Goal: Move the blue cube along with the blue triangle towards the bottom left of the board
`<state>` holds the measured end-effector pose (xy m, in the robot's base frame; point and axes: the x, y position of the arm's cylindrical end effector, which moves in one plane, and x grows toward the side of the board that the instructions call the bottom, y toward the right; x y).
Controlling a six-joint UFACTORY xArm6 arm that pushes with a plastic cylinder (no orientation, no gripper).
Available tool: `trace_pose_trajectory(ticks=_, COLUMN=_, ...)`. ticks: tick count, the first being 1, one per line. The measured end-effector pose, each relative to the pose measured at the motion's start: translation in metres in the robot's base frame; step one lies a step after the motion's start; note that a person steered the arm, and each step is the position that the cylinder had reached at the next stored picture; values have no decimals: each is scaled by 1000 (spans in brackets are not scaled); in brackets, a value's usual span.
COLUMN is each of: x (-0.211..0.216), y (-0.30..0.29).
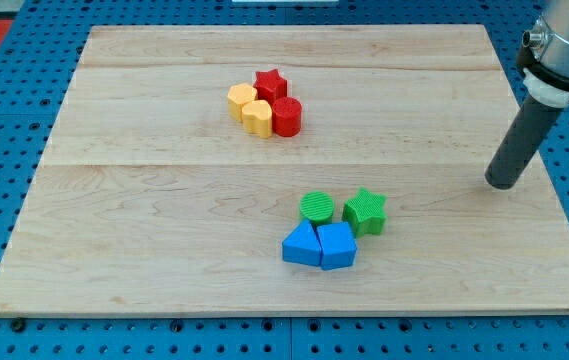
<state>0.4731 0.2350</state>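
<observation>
The blue triangle point(302, 245) and the blue cube point(337, 246) lie side by side, touching, below the board's middle toward the view's bottom. The triangle is on the left, the cube on the right. My tip point(501, 184) is the lower end of a dark rod at the board's right edge. It stands well to the right of both blue blocks and a little higher in the view, touching no block.
A green cylinder point(316, 207) and a green star point(365, 211) sit just above the blue blocks, touching them. Near the board's top middle are a red star point(270, 83), a red cylinder point(287, 116) and two yellow blocks point(249, 108). The wooden board point(144, 200) lies on a blue pegboard.
</observation>
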Motion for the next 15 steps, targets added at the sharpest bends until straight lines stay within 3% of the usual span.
trace_pose_trajectory(ticks=8, x=24, y=19)
trace_pose_trajectory(ticks=11, x=-69, y=-1)
trace_pose_trajectory(ticks=12, x=-81, y=-21)
trace_pose_trajectory(ticks=13, x=-23, y=-11)
trace_pose_trajectory(ticks=14, x=72, y=-18)
trace_pose_trajectory(ticks=15, x=92, y=-79)
